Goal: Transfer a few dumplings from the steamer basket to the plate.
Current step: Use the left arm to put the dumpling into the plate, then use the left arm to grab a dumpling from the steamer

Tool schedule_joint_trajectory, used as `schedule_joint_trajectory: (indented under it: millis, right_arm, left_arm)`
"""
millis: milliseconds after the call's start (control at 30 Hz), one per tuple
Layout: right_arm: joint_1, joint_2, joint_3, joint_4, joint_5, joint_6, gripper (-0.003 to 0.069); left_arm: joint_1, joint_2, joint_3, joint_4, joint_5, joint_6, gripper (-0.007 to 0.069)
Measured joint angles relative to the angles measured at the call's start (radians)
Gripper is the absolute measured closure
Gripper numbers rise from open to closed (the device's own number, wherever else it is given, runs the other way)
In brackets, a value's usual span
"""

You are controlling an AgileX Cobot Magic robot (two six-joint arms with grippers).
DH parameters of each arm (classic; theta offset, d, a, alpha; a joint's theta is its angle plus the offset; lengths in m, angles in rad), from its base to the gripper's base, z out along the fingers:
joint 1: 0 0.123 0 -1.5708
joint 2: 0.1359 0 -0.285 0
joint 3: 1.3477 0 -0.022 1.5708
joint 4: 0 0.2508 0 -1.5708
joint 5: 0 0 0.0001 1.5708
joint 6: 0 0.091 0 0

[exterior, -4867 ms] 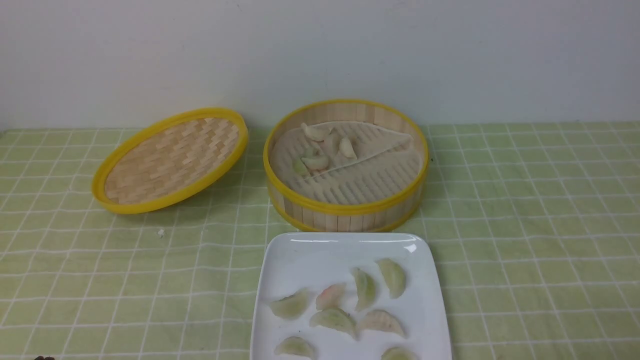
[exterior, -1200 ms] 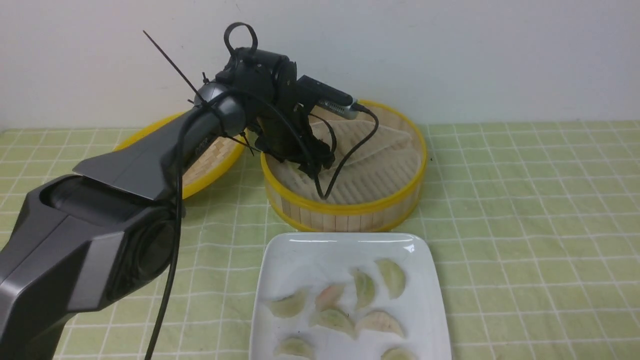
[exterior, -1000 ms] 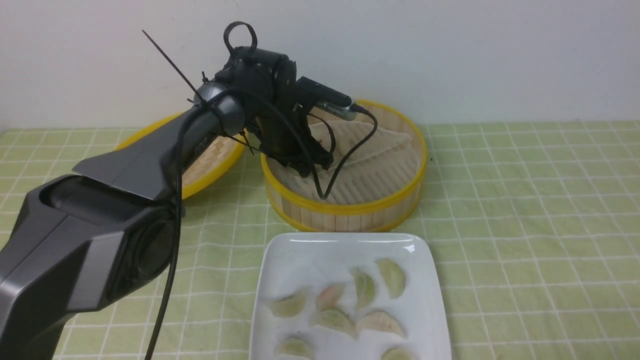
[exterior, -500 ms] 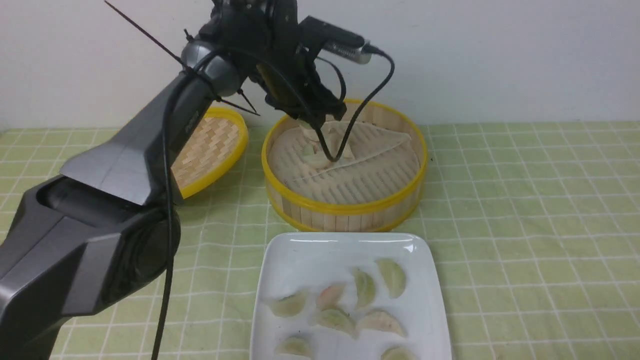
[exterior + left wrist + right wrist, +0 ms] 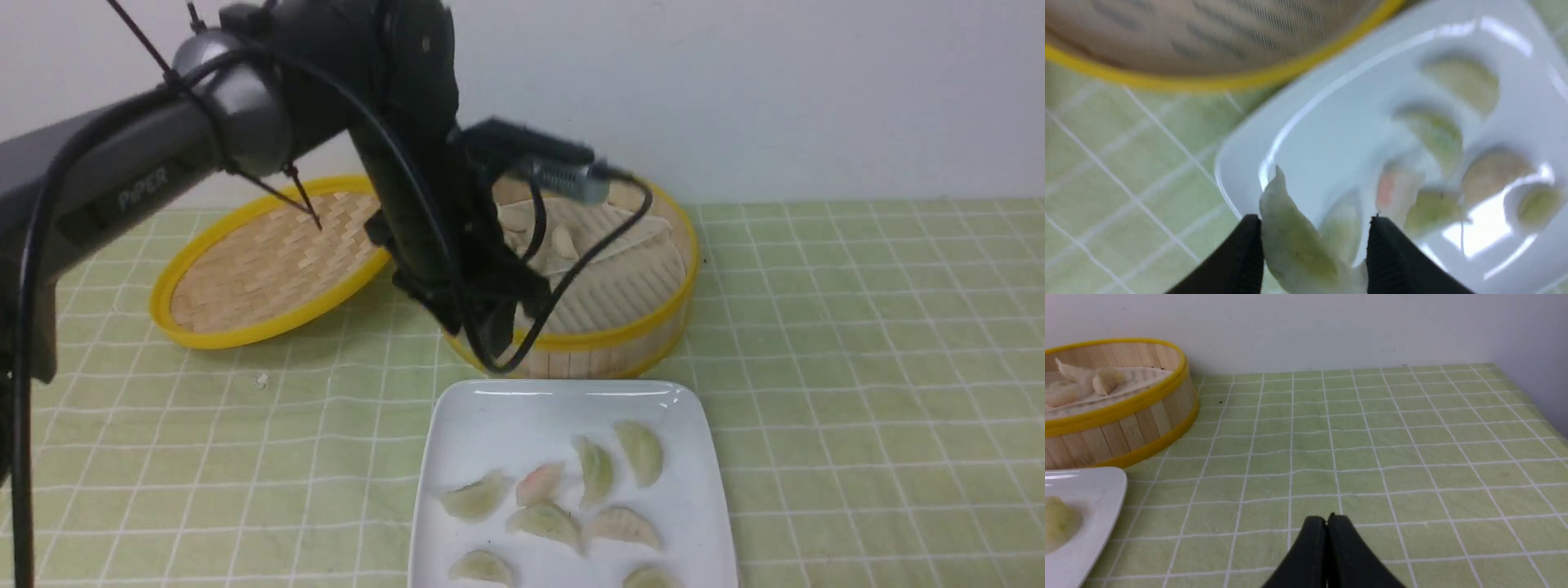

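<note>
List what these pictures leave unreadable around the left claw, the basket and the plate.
- Left claw: the left wrist view shows it shut on a dumpling; in the front view the wrist and cable hide its tips.
- Steamer basket: in the front view the left arm covers its left side, so its contents cannot be counted.
- Plate: its near edge is cut off by the front view's bottom edge.
- Plated dumplings: blurred in the left wrist view.

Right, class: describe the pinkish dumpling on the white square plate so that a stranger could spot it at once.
Find the glossy white square plate in front of the round bamboo steamer basket. Near its middle lies the small crescent pinkish dumpling. It alone has a salmon-pink blush, while its neighbours look pale green or beige.
</note>
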Motion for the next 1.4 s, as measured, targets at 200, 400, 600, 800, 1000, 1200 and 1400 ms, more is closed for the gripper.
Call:
schedule_joint_trajectory:
  millis: [200,400,600,800,1000,1200,1400]
  right_arm:
    - [0.000,0.000,0.000,0.000,0.000,0.000,0.0673]
    - [0.000,0.000,0.000,0.000,0.000,0.000,0.0673]
    - [0.000,0.000,0.000,0.000,0.000,0.000,0.0673]
    - [0.000,0.000,0.000,0.000,0.000,0.000,0.0673]
    - [0.000,0.000,0.000,0.000,0.000,0.000,0.0673]
    - [0.000,0.000,0.000,0.000,0.000,0.000,0.0673]
    - [0.000,0.000,0.000,0.000,0.000,0.000,0.0673]
  left_arm:
    - [-0.007,0.033,0.154,-0.002,-0.088,0.000,0.0335]
    - [-0.007,0.070,0.154,-0.003,-0.154,0.000,0.0335]
    - [-0.007,0.073,0.135,-0.002,-0.176,0.000,0.0203]
    - [-0.007,0.073,-0.007,0.002,-0.176,-0.002,0.0072]
    - [-0.007,0.094,-0.196,0.100,-0.331,-0.050,0.0061]
    - [-0.006,0.164,-0.235,0.193,-0.565,-0.088,0.0061]
    - [-0.004,0.303,-0.236,0.262,-0.655,-0.090,0.0061]
